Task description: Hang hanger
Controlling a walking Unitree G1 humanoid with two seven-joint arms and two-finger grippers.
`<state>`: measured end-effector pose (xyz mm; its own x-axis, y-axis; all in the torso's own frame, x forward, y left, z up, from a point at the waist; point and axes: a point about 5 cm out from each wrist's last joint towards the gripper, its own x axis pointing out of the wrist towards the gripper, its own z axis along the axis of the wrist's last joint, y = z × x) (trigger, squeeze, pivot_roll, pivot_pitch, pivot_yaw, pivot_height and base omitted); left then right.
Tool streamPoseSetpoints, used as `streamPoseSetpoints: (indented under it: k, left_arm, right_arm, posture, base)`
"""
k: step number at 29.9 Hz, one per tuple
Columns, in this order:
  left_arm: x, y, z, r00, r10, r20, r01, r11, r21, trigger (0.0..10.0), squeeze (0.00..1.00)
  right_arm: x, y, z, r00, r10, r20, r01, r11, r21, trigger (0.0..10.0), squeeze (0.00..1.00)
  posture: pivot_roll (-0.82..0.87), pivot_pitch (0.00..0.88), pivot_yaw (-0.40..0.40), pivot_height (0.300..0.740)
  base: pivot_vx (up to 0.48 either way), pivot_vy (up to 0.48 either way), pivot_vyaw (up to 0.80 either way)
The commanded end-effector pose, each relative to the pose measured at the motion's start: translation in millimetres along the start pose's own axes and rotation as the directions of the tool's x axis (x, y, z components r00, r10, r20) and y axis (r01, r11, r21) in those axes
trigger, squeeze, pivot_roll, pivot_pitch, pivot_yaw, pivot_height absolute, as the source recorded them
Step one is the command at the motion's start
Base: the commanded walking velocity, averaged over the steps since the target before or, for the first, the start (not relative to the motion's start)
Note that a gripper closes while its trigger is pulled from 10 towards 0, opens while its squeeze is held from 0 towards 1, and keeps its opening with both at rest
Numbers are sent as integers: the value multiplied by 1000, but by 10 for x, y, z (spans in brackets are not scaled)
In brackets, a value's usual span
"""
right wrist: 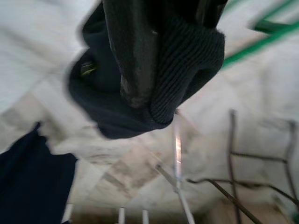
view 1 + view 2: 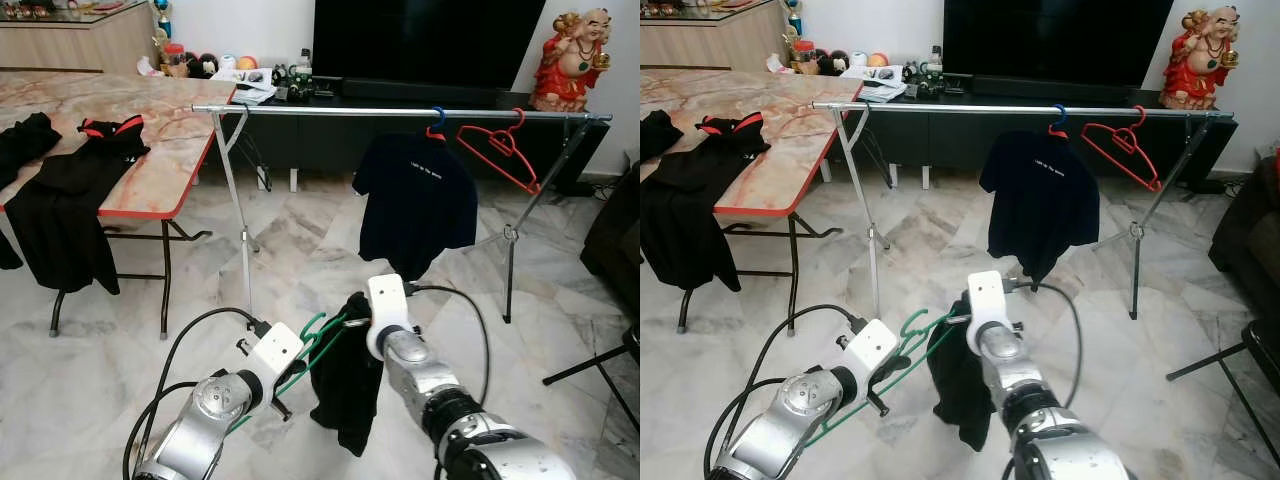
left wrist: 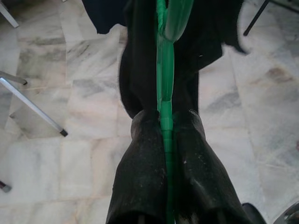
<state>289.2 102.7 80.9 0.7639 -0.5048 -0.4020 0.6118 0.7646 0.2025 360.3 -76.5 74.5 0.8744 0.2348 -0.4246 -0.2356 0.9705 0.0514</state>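
Note:
My left gripper (image 2: 292,378) is low in front of me, shut on a green hanger (image 2: 318,345). In the left wrist view both black fingers (image 3: 140,163) pinch the green hanger's bar (image 3: 164,84). A black garment (image 2: 350,390) hangs down by the hanger's far end. My right gripper (image 2: 352,318) is shut on that garment at its top; the right wrist view has a finger (image 1: 133,56) wrapped in the ribbed collar (image 1: 187,65). Beyond stands a metal clothes rail (image 2: 330,111), well above and past both grippers.
On the rail hang a dark T-shirt (image 2: 415,200) on a blue hanger and a bare red hanger (image 2: 500,150). A marble-top table (image 2: 150,185) with black clothes (image 2: 70,190) stands at the left. A TV console (image 2: 420,100) is behind the rail, and a stand leg (image 2: 590,365) at the right.

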Motion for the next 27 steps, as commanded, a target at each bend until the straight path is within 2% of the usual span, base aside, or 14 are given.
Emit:
streamPoseSetpoints:
  k: [1,4,6,9,11,14,15,17,18,19,20,21,24,27]
  left_arm:
    - [-1,-48,188,994,-53,91,54,999,-9,10000,0]
    - [-1,-120,181,990,-103,96,106,994,-29,10000,0]
    - [-5,-169,179,986,-134,102,139,989,-44,10000,0]
    - [-18,-247,176,975,-196,108,204,977,-64,10000,0]
    - [-24,-270,178,970,-216,112,225,972,-68,10000,0]
    - [-29,-278,182,969,-220,114,229,971,-70,10000,0]
    - [-29,-271,190,969,-211,126,222,972,-81,10000,0]
    - [-28,-263,199,969,-206,138,220,971,-94,10000,0]
    - [-29,-257,204,969,-206,139,220,971,-91,10000,0]
    - [-33,-249,211,968,-208,139,221,971,-89,10000,0]
    - [-35,-247,213,968,-209,139,222,971,-89,10000,0]
    - [-35,-247,213,968,-209,139,222,971,-89,10000,0]
    - [-43,-234,186,971,-201,130,213,973,-91,10000,0]
    - [-46,-233,173,972,-200,125,212,973,-91,10000,0]
  right_arm:
    - [11,128,180,994,82,76,-84,996,18,10000,0]
    - [7,206,253,983,139,124,-139,990,-7,10000,0]
    - [-6,275,327,964,206,168,-199,978,-60,10000,0]
    - [-40,330,441,927,297,229,-251,945,-209,10000,0]
    - [-49,324,464,919,315,236,-250,931,-266,10000,0]
    - [-43,234,461,937,276,212,-183,908,-377,10000,0]
    - [-31,137,433,957,227,179,-137,901,-412,10000,0]
    - [-24,46,411,970,181,160,-99,902,-421,10000,0]
    - [-23,-42,401,980,128,154,-48,897,-439,10000,0]
    - [-29,-213,393,988,26,151,48,884,-466,10000,0]
    - [-34,-265,392,988,-2,151,74,878,-474,10000,0]
    - [-34,-265,392,988,-2,151,74,878,-474,10000,0]
    - [-66,-464,397,984,-71,163,145,850,-507,10000,0]
    - [-78,-522,402,982,-88,169,165,839,-518,10000,0]
  posture:
    - [228,0,-84,740]
    - [224,0,-82,740]
    - [224,0,-83,740]
    - [223,0,-83,740]
    - [224,0,-85,740]
    - [225,0,-86,740]
    - [223,0,-86,740]
    - [223,0,-86,740]
    - [223,0,-86,740]
    - [227,0,-87,740]
    - [227,0,-87,740]
    - [227,0,-87,740]
    - [224,0,-85,740]
    - [225,0,-85,740]
  base:
    - [0,0,0]
    - [0,0,0]
    - [0,0,0]
    - [0,0,0]
    - [0,0,0]
    - [0,0,0]
    - [0,0,0]
    - [0,0,0]
    - [0,0,0]
    - [0,0,0]
    - [0,0,0]
    - [0,0,0]
    - [0,0,0]
    - [0,0,0]
